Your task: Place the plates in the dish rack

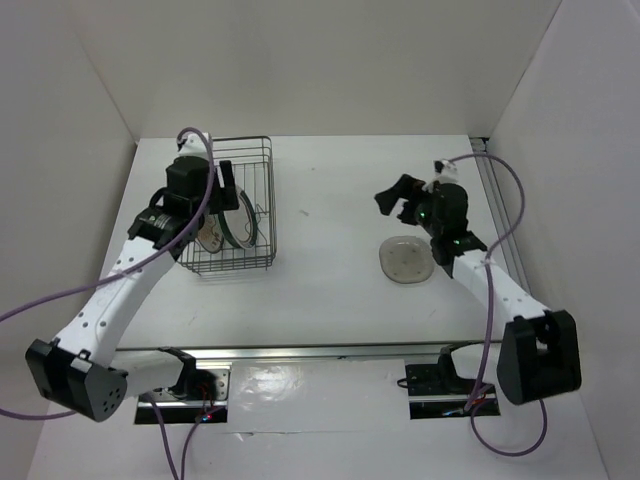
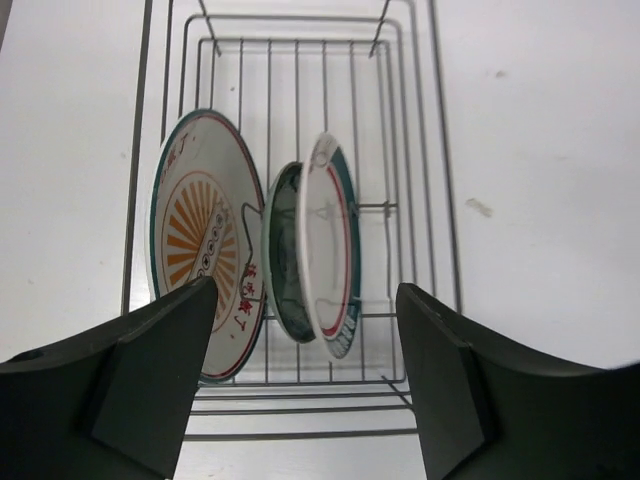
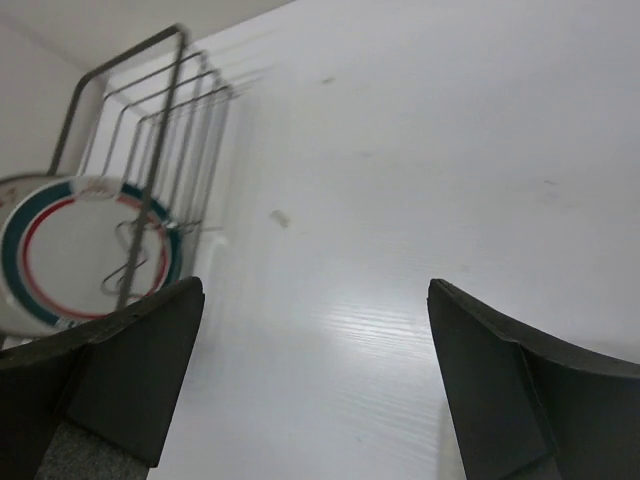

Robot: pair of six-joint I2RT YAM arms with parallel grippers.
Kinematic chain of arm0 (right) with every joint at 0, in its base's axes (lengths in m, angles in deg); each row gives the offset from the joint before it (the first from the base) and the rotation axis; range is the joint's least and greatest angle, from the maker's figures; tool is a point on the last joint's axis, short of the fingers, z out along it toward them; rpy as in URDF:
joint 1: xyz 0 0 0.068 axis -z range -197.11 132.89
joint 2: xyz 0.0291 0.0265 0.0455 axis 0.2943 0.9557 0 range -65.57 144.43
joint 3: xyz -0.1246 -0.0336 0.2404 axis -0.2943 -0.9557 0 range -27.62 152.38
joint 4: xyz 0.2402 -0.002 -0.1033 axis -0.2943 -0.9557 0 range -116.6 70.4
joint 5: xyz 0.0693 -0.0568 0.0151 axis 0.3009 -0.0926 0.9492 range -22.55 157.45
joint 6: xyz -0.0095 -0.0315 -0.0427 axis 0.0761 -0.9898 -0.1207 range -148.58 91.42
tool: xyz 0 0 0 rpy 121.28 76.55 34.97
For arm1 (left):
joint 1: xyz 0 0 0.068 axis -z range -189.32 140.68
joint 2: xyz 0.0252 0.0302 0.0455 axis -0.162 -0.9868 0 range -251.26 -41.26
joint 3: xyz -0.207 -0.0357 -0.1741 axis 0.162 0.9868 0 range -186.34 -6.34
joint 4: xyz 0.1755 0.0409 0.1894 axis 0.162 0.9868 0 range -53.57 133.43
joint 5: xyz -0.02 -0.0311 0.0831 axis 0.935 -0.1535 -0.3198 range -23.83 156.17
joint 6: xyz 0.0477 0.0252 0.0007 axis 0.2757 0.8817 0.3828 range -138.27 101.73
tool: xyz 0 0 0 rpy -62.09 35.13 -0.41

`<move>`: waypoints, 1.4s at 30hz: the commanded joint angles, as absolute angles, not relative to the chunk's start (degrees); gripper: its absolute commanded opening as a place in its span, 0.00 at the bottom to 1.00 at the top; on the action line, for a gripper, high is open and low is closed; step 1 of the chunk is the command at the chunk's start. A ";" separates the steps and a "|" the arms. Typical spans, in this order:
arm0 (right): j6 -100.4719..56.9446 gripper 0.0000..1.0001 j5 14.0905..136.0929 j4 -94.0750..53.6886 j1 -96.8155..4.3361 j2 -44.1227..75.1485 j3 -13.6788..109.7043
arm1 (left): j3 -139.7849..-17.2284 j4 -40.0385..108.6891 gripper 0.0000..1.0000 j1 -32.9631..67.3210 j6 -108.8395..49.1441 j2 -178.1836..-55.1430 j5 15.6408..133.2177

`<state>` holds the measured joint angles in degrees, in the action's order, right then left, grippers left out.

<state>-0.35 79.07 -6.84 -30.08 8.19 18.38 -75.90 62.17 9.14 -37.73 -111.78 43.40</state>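
The dish rack (image 1: 250,160) stands at the back left. In it the sunburst plate (image 1: 211,238) and the blue-teal plate (image 1: 241,225) stand on edge, side by side. The left wrist view shows the rack (image 2: 420,150), the sunburst plate (image 2: 200,245) on the left and the teal plate (image 2: 328,250) beside it. My left gripper (image 1: 228,188) hovers over the rack, open and empty (image 2: 305,370). The clear greyish plate (image 1: 405,261) lies flat on the table at the right. My right gripper (image 1: 392,200) is open and empty just beyond it (image 3: 315,370), facing the rack (image 3: 165,95) and teal plate (image 3: 80,250).
White walls enclose the table on the left, back and right. A metal rail (image 1: 300,352) runs along the near edge by the arm bases. Purple cables (image 1: 505,215) loop from both arms.
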 commanded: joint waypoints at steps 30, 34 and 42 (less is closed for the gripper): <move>1.57 0.78 69.74 -23.38 -12.63 6.06 0.33 | -74.10 56.12 0.94 9.14 -36.37 -101.46 67.31; 1.57 0.63 71.05 -22.85 -12.63 8.17 0.33 | -74.10 56.12 0.94 9.14 -35.85 -101.46 67.31; 1.57 0.00 71.05 -22.85 -12.63 8.70 0.33 | -74.10 56.12 0.94 9.14 -35.85 -101.98 67.31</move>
